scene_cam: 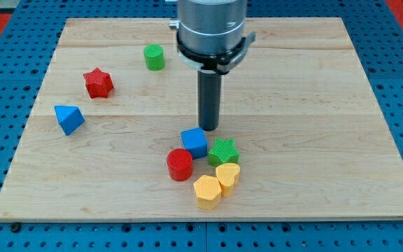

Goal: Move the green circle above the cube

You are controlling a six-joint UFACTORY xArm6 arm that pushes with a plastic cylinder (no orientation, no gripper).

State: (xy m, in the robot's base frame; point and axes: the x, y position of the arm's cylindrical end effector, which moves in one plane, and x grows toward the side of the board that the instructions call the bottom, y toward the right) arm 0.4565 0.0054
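The green circle (154, 57) is a small green cylinder near the view's top, left of centre. The blue cube (194, 142) sits near the board's middle, lower down. My tip (208, 129) is the lower end of the dark rod, just above and right of the blue cube, close to it; I cannot tell if it touches. The tip is far from the green circle, which lies up and to the left of it.
A red cylinder (180, 164), green star (224, 151), yellow heart-like block (227, 175) and yellow hexagon (207, 192) cluster around the cube's lower side. A red star (98, 82) and blue triangle (69, 118) lie at the left of the wooden board (313, 105).
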